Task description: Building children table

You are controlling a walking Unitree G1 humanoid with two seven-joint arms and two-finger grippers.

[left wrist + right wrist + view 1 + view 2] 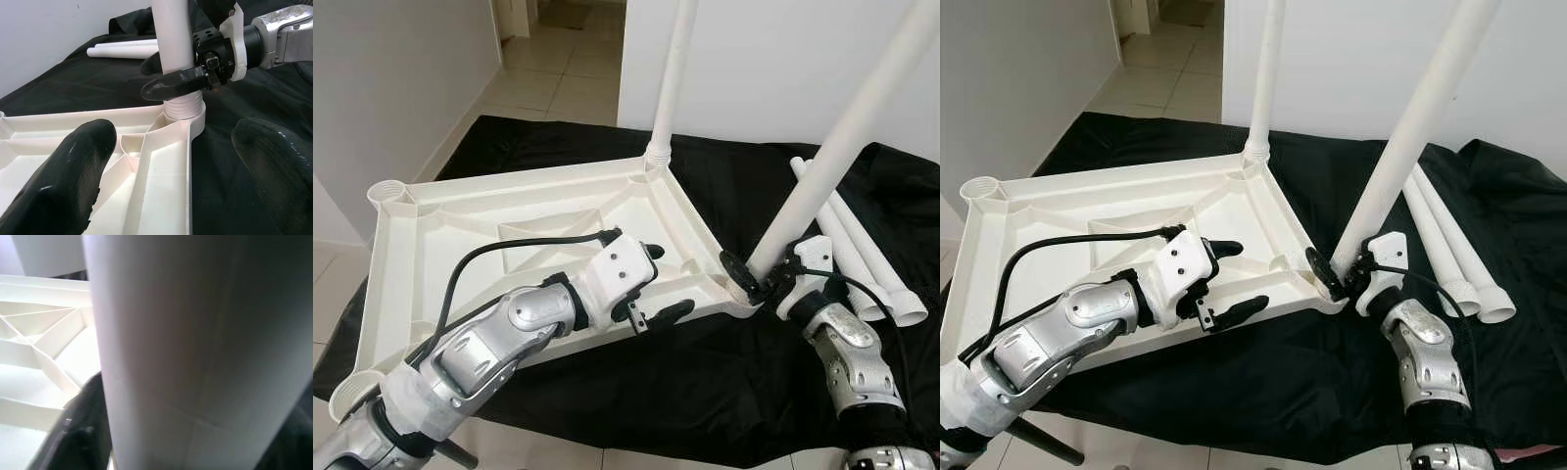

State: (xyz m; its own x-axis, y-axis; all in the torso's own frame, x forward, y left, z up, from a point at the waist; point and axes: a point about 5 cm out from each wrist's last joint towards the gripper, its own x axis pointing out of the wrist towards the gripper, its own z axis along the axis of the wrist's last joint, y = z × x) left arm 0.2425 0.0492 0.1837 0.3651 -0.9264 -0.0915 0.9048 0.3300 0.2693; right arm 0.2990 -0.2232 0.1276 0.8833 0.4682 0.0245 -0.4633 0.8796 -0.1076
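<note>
At near right corner of tabletop (460,235), your right gripper (751,277) clamps the tilted leg (842,147); your left gripper (656,284) hovers released over the near edge.

Bright, even daylight fills the room; white walls and the tabletop (460,225) almost wash out, though its ribs keep soft shadows. The black cloth (724,176) catches faint sheen along its folds. Head views are sharp, no motion blur. In the left wrist view the black fingers (73,176) loom soft and glossy, out of focus. The right wrist view is a blur: a leg (195,347) pressed close, shaded grey down one side.
</note>
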